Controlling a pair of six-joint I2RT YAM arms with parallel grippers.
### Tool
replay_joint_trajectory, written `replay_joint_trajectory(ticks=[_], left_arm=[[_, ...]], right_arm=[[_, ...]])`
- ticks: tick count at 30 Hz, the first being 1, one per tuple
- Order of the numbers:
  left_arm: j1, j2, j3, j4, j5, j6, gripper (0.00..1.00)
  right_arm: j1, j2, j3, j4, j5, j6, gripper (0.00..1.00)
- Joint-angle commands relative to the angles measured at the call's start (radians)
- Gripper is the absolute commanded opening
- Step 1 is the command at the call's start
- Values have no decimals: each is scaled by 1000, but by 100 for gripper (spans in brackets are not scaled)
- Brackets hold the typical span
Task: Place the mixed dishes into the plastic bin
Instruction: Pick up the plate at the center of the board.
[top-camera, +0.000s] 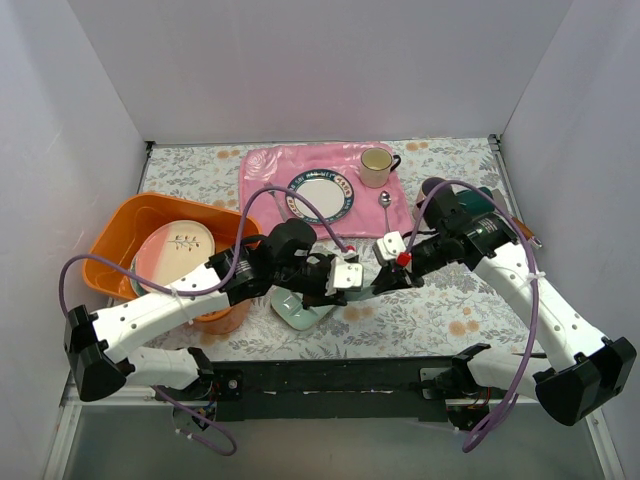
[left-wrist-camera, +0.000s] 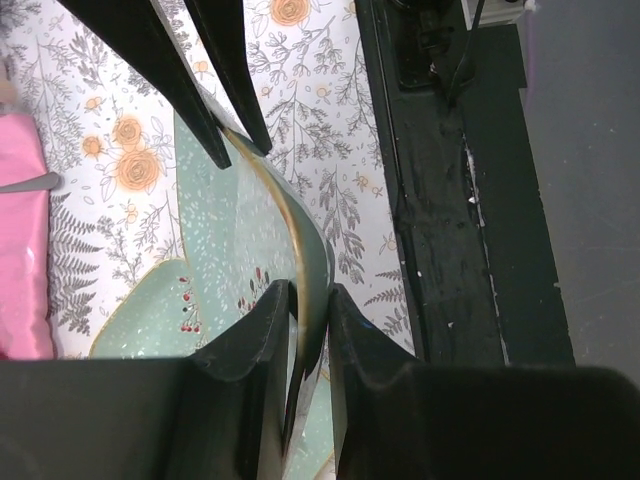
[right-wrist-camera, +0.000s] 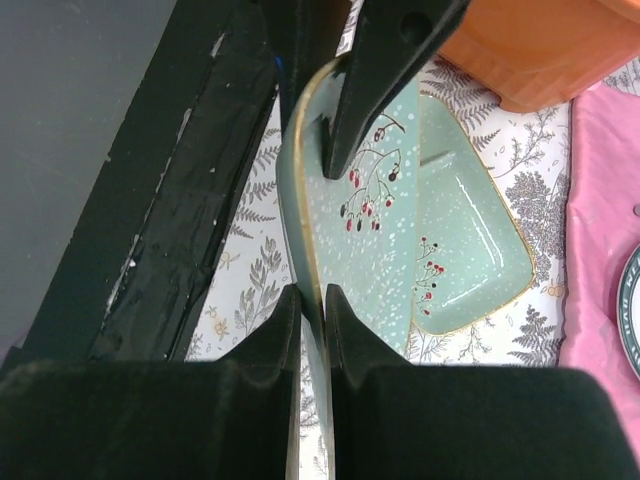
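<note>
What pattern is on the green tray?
The divided tray is pale green with white speckles, red-berry sprigs and a gold rim; clearest in the right wrist view.

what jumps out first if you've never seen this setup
In the middle of the table, the left gripper and right gripper each pinch the rim of one green tray, tilted up. To the left sits an orange bin with plates already inside; at the back, a pink mat carries a blue-rimmed plate and a mug.
</note>
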Motion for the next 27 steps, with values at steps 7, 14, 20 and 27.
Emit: replay_joint_trajectory(ticks=[7, 14, 20, 27], left_arm=[[14, -89, 47, 8, -117, -50, 0], [14, -110, 54, -6, -166, -52, 0], [14, -98, 140, -67, -250, -70, 0], [14, -58, 298, -196, -396, -144, 0]], right_arm=[[-46, -29, 33, 258, -122, 261, 59], [-107, -29, 79, 292, -136, 298, 71], [-215, -38, 80, 399, -117, 419, 72], [-328, -101, -47, 558, -74, 571, 72]])
